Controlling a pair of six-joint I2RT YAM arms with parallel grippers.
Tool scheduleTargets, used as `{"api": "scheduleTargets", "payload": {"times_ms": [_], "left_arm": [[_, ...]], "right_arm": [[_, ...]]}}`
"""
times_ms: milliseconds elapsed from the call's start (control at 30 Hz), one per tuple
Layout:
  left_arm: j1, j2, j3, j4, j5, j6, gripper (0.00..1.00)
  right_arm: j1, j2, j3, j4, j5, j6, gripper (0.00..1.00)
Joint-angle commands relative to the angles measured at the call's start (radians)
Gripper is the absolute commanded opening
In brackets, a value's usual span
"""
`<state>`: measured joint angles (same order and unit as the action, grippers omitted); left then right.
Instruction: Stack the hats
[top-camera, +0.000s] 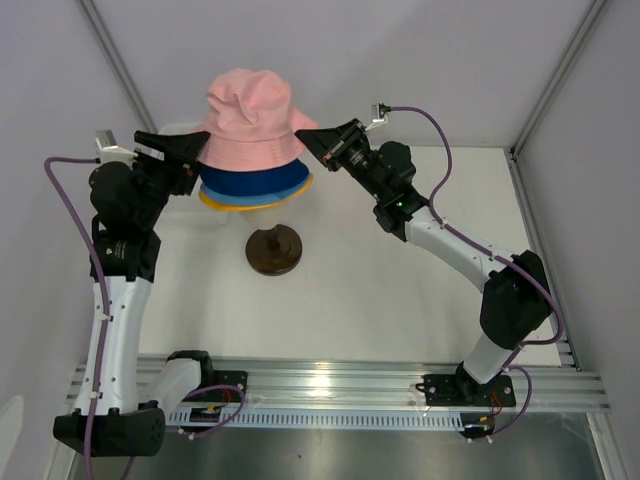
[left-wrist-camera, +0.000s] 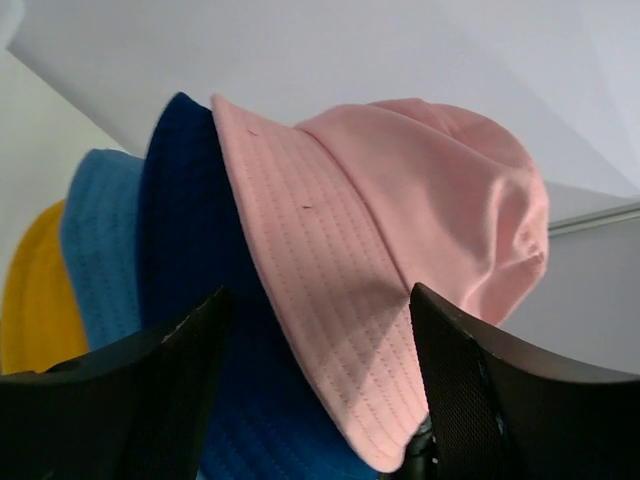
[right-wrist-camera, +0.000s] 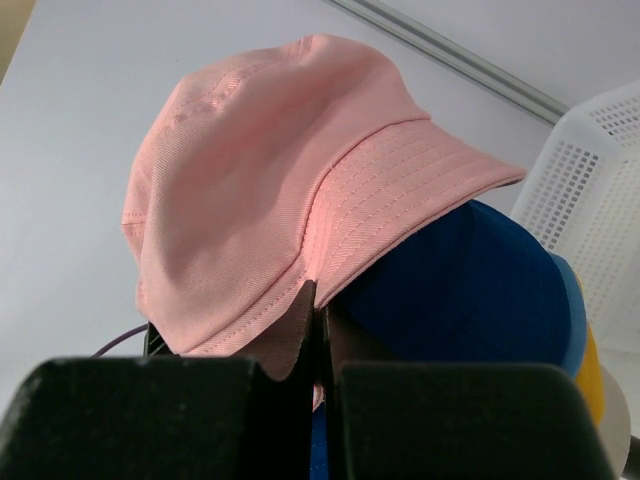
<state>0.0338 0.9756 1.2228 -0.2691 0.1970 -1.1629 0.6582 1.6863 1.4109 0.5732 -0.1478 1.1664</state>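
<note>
The four hats sit stacked on the mannequin head. The pink hat (top-camera: 255, 115) is on top, then the navy hat (top-camera: 255, 178), the light blue hat (top-camera: 262, 197) and the yellow hat (top-camera: 222, 203) at the bottom. My right gripper (top-camera: 308, 141) is shut on the right brim of the pink hat (right-wrist-camera: 260, 170), as the right wrist view (right-wrist-camera: 318, 300) shows. My left gripper (top-camera: 195, 150) is open at the stack's left side. The pink brim (left-wrist-camera: 310, 270) hangs between its fingers (left-wrist-camera: 480, 390), with the navy hat (left-wrist-camera: 190, 250) beside it.
The mannequin's dark brown round base (top-camera: 275, 250) stands on the white table under the stack. A white perforated basket (right-wrist-camera: 590, 170) is behind the hats at the back left. White walls and metal posts enclose the table.
</note>
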Motion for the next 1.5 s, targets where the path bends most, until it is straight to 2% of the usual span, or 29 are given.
{"api": "scheduleTargets", "payload": {"times_ms": [0,67,167,200,267,300,433,900,1033,1233,1400,1467], "left_arm": [[0.011,-0.011,0.0,0.082,0.064,-0.044,0.73],[0.014,-0.011,-0.002,0.093,0.051,-0.043,0.72],[0.02,0.0,-0.005,0.111,0.051,-0.047,0.62],[0.021,0.003,-0.009,0.119,0.048,-0.041,0.43],[0.021,0.005,-0.013,0.104,0.026,-0.021,0.19],[0.021,0.005,-0.016,0.088,0.013,-0.009,0.01],[0.021,-0.041,-0.096,0.051,-0.042,0.02,0.01],[0.021,-0.089,-0.198,-0.052,0.01,0.242,0.01],[0.021,-0.089,-0.163,-0.048,0.106,0.298,0.01],[0.024,-0.012,-0.066,-0.107,0.218,0.468,0.01],[0.074,0.064,-0.037,-0.113,0.47,0.559,0.01],[0.097,0.054,-0.023,-0.09,0.486,0.548,0.01]], "right_arm": [[0.011,-0.023,0.0,-0.024,-0.003,-0.033,0.0],[0.012,-0.02,0.005,-0.024,-0.004,-0.031,0.0],[0.011,-0.014,0.014,-0.021,-0.01,-0.025,0.0],[0.011,-0.011,0.016,-0.021,-0.012,-0.025,0.0],[0.012,-0.011,0.017,-0.035,-0.009,-0.03,0.0],[0.012,-0.011,0.016,-0.044,-0.006,-0.033,0.0],[0.014,-0.033,-0.042,-0.053,0.001,-0.022,0.0],[0.009,-0.115,-0.21,-0.184,-0.01,-0.082,0.0],[0.003,-0.106,-0.224,-0.131,-0.087,-0.057,0.0],[0.003,-0.096,-0.204,-0.102,-0.156,-0.117,0.0],[-0.018,-0.07,-0.204,-0.079,-0.249,-0.125,0.0],[-0.026,-0.074,-0.201,-0.056,-0.286,-0.117,0.0]]}}
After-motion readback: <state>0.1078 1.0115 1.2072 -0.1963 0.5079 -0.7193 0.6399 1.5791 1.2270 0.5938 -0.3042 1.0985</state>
